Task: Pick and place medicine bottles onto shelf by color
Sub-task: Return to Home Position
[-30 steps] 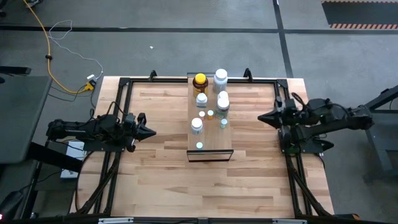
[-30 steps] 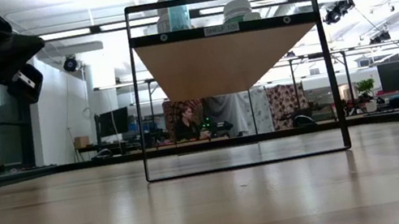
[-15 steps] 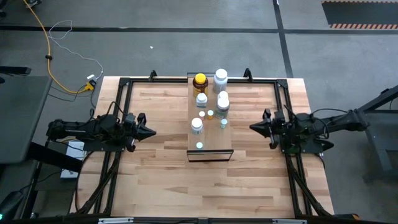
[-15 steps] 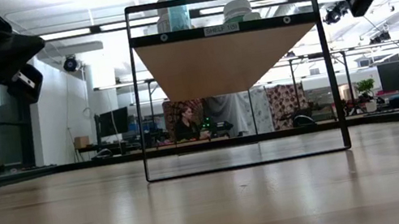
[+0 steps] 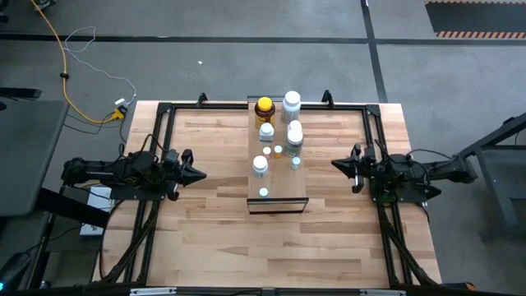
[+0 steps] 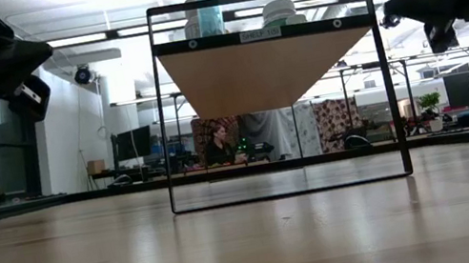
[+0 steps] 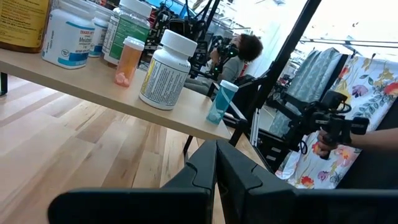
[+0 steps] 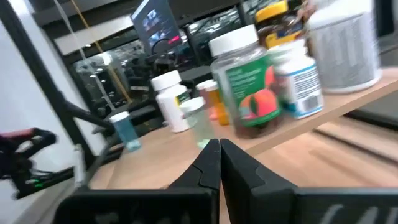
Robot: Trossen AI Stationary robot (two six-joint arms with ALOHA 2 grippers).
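The shelf (image 5: 283, 177), a narrow light-wood board on a black wire frame (image 6: 386, 76), stands at the table's middle. Several medicine bottles stand upright on it: an amber one with a yellow cap (image 5: 264, 108), white ones (image 5: 292, 102) (image 5: 260, 166), a tiny orange one (image 5: 279, 151) and a greenish one (image 5: 296, 163). My left gripper (image 5: 200, 173) is shut and empty left of the shelf, above the table. My right gripper (image 5: 335, 164) is shut and empty right of the shelf, pointing at it. Both show shut in their wrist views (image 7: 216, 149) (image 8: 219, 146).
Black frame bars (image 5: 164, 131) (image 5: 374, 123) run along the table's left, right and far sides. Bare butcher-block tabletop (image 5: 271, 247) lies on the near side of the shelf. A person (image 6: 217, 144) sits in the room far behind the table.
My right gripper has come down from above shelf height to about the level of the shelf board. It has also moved a little toward the table's near edge and toward the shelf, staying shut. The bottles have not moved.
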